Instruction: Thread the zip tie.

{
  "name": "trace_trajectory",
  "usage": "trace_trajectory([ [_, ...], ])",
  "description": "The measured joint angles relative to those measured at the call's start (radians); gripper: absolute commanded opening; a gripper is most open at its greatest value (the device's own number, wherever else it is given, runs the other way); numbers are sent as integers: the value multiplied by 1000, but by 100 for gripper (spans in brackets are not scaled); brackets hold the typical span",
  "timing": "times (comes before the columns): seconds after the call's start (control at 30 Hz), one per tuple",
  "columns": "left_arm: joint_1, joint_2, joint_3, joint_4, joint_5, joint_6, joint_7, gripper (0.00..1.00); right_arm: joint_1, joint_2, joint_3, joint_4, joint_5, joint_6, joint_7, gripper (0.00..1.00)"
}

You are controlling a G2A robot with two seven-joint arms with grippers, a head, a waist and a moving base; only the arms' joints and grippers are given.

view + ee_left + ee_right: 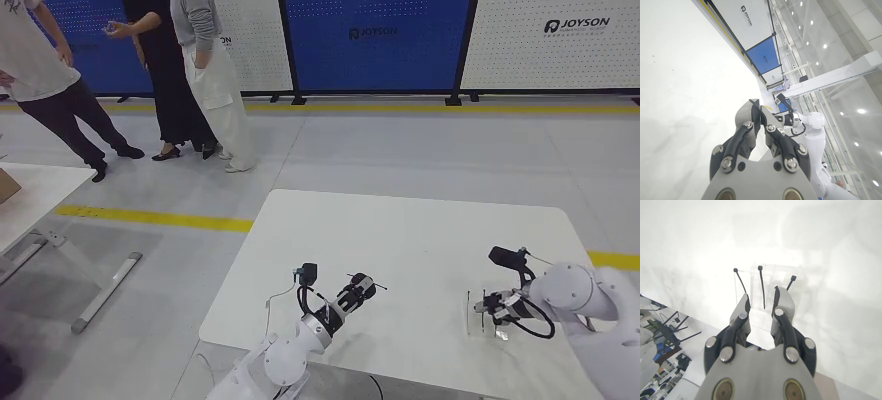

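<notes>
First, centre the right hand (pixel 762 292), fingers (pixel 776 296) apart, on the middle zip tie (pixel 761 279), then close. Left hand (pixel 758 107) grips a second zip tie (pixel 753 102).

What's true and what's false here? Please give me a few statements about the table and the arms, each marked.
Three black zip ties stand in a clear holder. True.
The right arm's jaws are shut. False: they are open, facing the holder.
The left arm's jaws are wide open. False: they are shut on what looks like a thin black tie.
The table is white. True.
</notes>
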Motion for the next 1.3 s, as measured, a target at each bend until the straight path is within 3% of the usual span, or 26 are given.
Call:
trace_trajectory([
  [0.43, 0, 0, 0, 0, 0, 0, 0, 0, 55, -28, -69, 74, -11, 0, 0, 23],
  [0.83, 0, 0, 0, 0, 0, 0, 0, 0, 79, -44, -93, 120, -27, 0, 0, 24],
  [0.97, 0, 0, 0, 0, 0, 0, 0, 0, 84, -49, -99, 129, -30, 0, 0, 17],
  [1.07, 0, 0, 0, 0, 0, 0, 0, 0, 87, -52, -101, 135, -33, 0, 0, 0],
  [1.3, 0, 0, 0, 0, 0, 0, 0, 0, 75, -49, -83, 115, -39, 0, 0, 0],
])
